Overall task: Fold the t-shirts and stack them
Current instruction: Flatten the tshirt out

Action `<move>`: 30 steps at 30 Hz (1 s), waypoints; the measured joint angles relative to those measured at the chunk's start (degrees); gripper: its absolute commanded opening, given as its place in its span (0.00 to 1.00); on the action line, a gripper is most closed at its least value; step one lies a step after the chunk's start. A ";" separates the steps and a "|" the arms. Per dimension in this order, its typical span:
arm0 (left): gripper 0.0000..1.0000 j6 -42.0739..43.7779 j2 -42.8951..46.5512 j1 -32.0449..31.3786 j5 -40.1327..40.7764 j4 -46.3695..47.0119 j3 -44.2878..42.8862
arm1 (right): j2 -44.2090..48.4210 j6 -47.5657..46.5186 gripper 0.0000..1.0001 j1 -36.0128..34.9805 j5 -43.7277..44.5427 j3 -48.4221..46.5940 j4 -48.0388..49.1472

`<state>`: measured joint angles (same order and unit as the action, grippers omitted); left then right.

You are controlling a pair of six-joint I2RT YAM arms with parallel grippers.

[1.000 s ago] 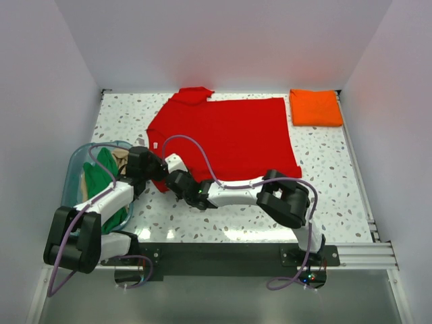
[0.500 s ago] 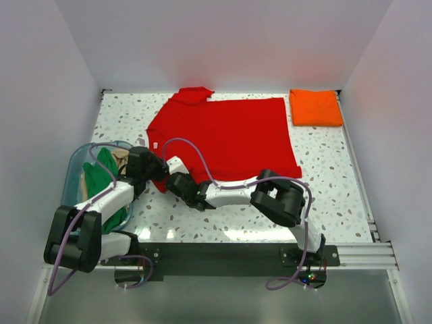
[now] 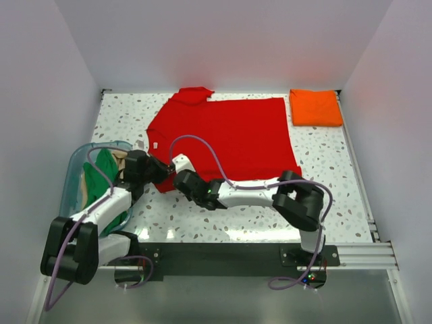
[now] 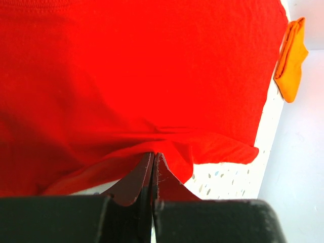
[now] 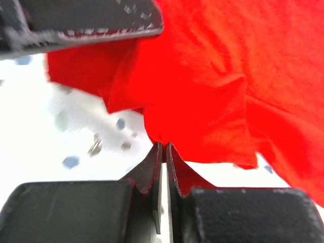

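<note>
The red t-shirt point(image 3: 226, 135) lies spread flat on the speckled table, with its collar toward the back left. My left gripper point(image 3: 160, 174) is shut on the shirt's near-left hem; in the left wrist view the jaws point(image 4: 153, 155) pinch a fold of red cloth point(image 4: 142, 76). My right gripper point(image 3: 174, 179) is right beside it, shut on the same corner point(image 5: 164, 147) of the red shirt point(image 5: 228, 76). A folded orange t-shirt point(image 3: 315, 108) lies at the back right, and it also shows in the left wrist view point(image 4: 292, 61). A green shirt point(image 3: 104, 177) and a tan one point(image 3: 120, 158) sit in the tub.
The clear bluish plastic tub point(image 3: 75, 162) stands at the left edge beside the left arm. White walls close in the table on three sides. The left gripper's finger point(image 5: 86, 20) crosses the top of the right wrist view.
The right arm's elbow has swung to the right and its gripper has shifted slightly right. The left gripper has hardly moved. The left stays shut on the red shirt's corner, and the right has just closed on it.
</note>
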<state>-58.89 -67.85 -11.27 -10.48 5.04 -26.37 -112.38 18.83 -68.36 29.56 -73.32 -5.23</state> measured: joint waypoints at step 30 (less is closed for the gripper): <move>0.49 1.05 33.11 -14.56 3.85 -30.21 10.78 | 27.26 5.42 0.31 0.00 -14.08 25.86 -7.23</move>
<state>-57.84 -34.74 -25.82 -6.63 -25.17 -15.59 -85.12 24.25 -68.36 15.49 -47.46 -12.47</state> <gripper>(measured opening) 0.490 0.309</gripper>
